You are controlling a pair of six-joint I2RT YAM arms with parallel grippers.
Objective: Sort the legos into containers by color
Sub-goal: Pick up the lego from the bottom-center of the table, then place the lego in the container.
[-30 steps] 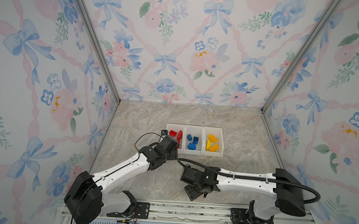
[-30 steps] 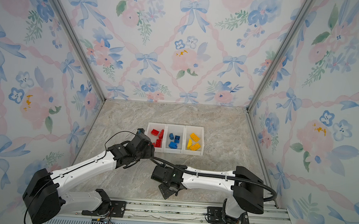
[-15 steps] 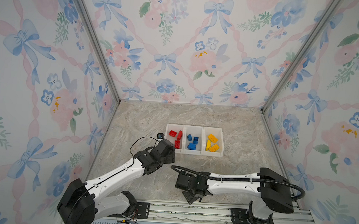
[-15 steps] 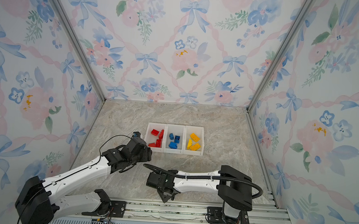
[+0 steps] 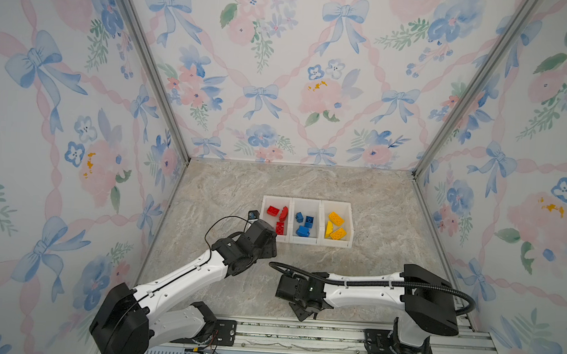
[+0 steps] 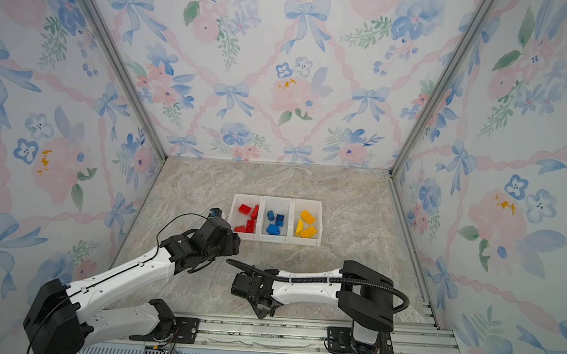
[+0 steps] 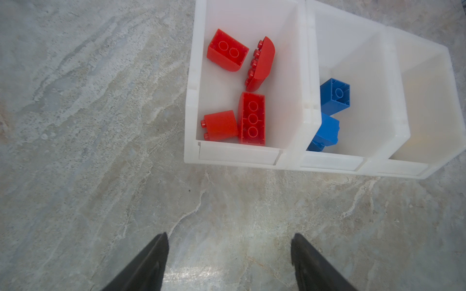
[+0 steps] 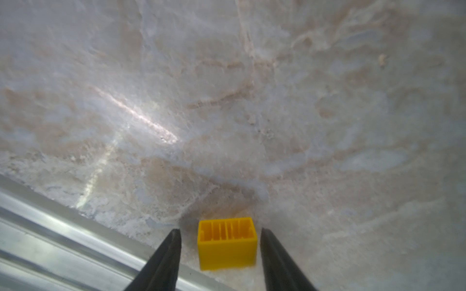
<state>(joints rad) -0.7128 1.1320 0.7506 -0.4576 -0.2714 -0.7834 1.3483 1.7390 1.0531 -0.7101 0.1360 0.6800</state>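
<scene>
Three white containers (image 5: 305, 242) (image 6: 275, 240) stand joined in a row mid-table. Red legos (image 5: 272, 211) (image 7: 252, 118) lie in the left one, blue legos (image 5: 302, 231) (image 7: 335, 97) in the middle one, yellow legos (image 5: 336, 218) in the right one. My left gripper (image 7: 229, 238) hangs open and empty over bare table just before the red container's front wall (image 7: 239, 156). My right gripper (image 8: 220, 233) (image 5: 304, 312) is low by the front rail, open. A small yellow brick (image 8: 227, 248) sits on the table between its fingers, with a gap on each side. The arm hides that brick in both top views.
An aluminium rail (image 8: 63, 241) (image 5: 299, 330) runs along the table's front edge, right beside the right gripper. Floral walls close in the left, back and right sides. Marble tabletop (image 5: 371, 264) surrounds the containers.
My right gripper has sunk toward the front rail and its jaws have narrowed around the yellow brick. The left gripper has drawn back a little from over the red container.
</scene>
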